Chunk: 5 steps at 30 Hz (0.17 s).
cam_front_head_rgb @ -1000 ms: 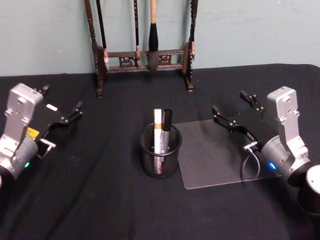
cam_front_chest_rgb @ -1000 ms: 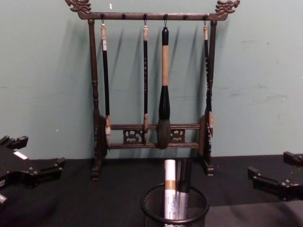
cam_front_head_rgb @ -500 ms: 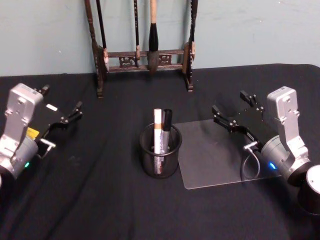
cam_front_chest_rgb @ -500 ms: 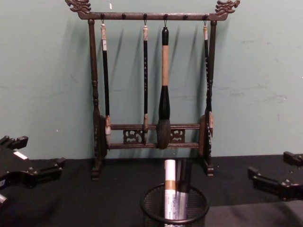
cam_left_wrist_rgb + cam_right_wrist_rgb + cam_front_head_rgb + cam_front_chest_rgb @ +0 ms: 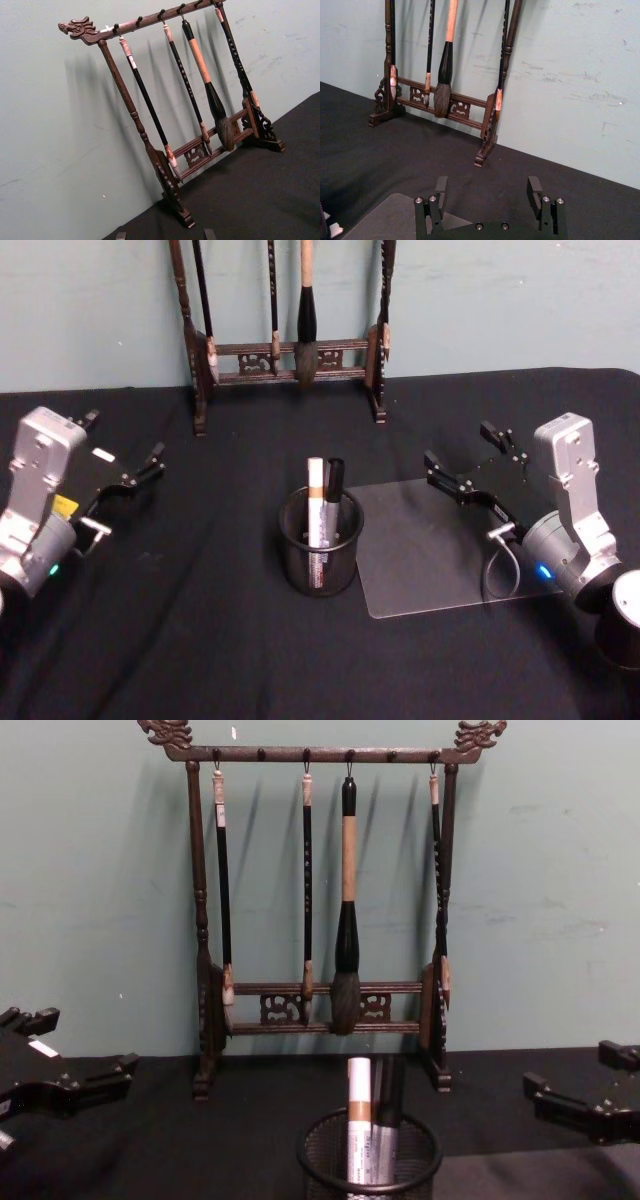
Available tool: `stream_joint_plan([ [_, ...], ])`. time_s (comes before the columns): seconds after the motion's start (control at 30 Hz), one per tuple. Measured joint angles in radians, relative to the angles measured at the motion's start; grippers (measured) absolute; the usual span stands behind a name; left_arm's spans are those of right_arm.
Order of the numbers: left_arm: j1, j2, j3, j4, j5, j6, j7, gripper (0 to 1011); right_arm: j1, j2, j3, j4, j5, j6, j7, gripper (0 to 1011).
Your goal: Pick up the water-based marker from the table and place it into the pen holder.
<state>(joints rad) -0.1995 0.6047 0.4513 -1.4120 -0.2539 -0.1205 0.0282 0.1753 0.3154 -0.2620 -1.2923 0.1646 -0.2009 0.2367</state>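
Upright white marker (image 5: pixel 316 502), tan band, mesh pen holder (image 5: pixel 320 562)

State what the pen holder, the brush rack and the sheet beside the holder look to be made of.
Pen holder: black wire mesh, likely metal, see-through wall with a solid rim.
Brush rack: dark, turned and carved wood, apparently varnished.
Sheet: clear, flat, faintly glossy, plastic or glass; the black cloth shows through.

Left gripper (image 5: pixel 125 452) and right gripper (image 5: pixel 468 458) rest low, jaws apparently apart, empty.

No readable text, marker (image 5: pixel 316 502) print too small to read
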Motion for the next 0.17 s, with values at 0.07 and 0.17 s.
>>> stream_joint_plan([
  [0.07,0.0,0.0,0.0,0.0,0.0,0.0,0.0,1001,0.0,0.0,0.0,0.0,0.0,0.0,0.0,1002],
  [0.17,0.0,0.0,0.0,0.0,0.0,0.0,0.0,1001,0.0,0.0,0.0,0.0,0.0,0.0,0.0,1002],
])
